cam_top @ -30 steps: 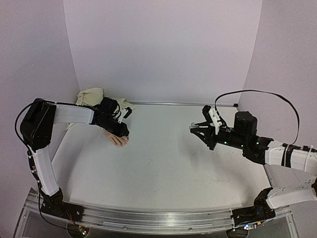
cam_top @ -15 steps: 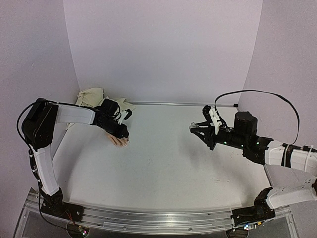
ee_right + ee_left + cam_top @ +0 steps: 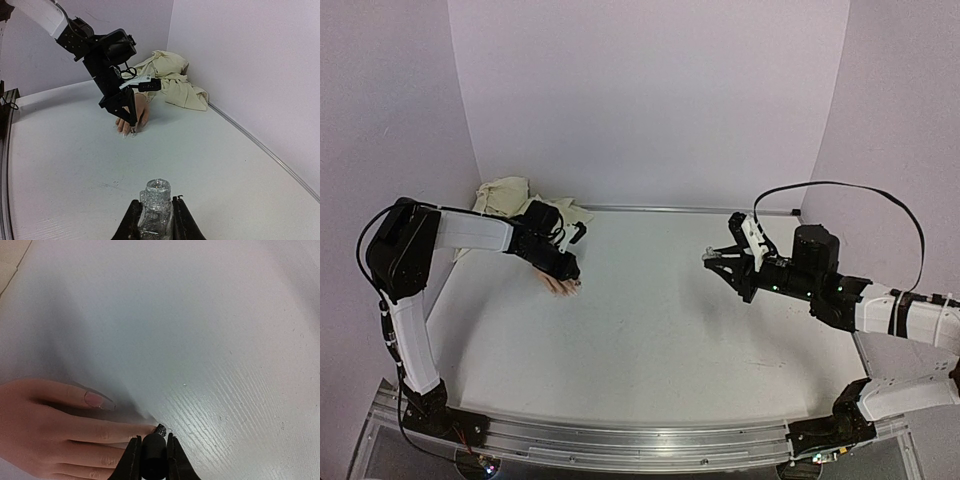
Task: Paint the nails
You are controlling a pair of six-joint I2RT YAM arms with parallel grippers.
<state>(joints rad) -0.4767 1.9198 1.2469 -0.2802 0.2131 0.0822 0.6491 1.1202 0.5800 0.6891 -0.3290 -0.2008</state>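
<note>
The pinkish mannequin hand (image 3: 50,430) lies flat on the white table, fingers pointing toward the middle. One bare nail (image 3: 95,399) shows on its upper finger. My left gripper (image 3: 153,440) is shut on a black brush handle (image 3: 154,457), and the dark glittery brush tip (image 3: 160,429) touches the tip of the finger below. From above, the left gripper (image 3: 568,268) covers most of the hand (image 3: 560,286). My right gripper (image 3: 156,202) hovers far to the right, shut on an open glittery polish bottle (image 3: 156,207) held upright. The right gripper (image 3: 710,260) is well apart from the hand.
The cream cloth sleeve (image 3: 505,193) is bunched in the back left corner against the wall. A metal strip (image 3: 690,209) runs along the table's far edge. The side walls stand close to both arms.
The left gripper has shifted slightly over the fingertips with the brush in it. The right arm and bottle have not moved.
</note>
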